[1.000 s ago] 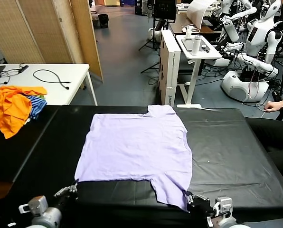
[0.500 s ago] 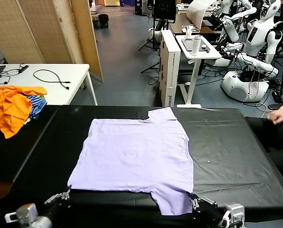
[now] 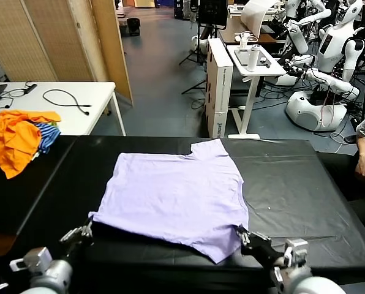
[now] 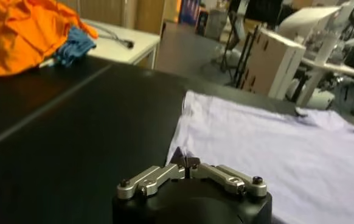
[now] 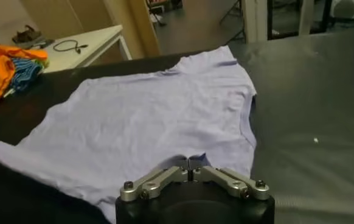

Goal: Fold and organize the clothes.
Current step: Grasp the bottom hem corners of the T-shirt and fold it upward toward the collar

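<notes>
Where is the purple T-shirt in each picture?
Head view: the lavender T-shirt is mid-table, its near edge lifted, the left gripper and right gripper shut on its near corners.
Left wrist view: it spreads beyond the gripper.
Right wrist view: it fills the middle.
Shared landmark: the orange clothes pile.

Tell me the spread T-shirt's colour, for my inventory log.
Plain pale lavender T-shirt; the head view shows it best.

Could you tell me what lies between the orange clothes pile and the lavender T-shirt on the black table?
Only bare black table separates the orange clothes pile from the pale lavender cotton T-shirt, as the head view shows.
</notes>
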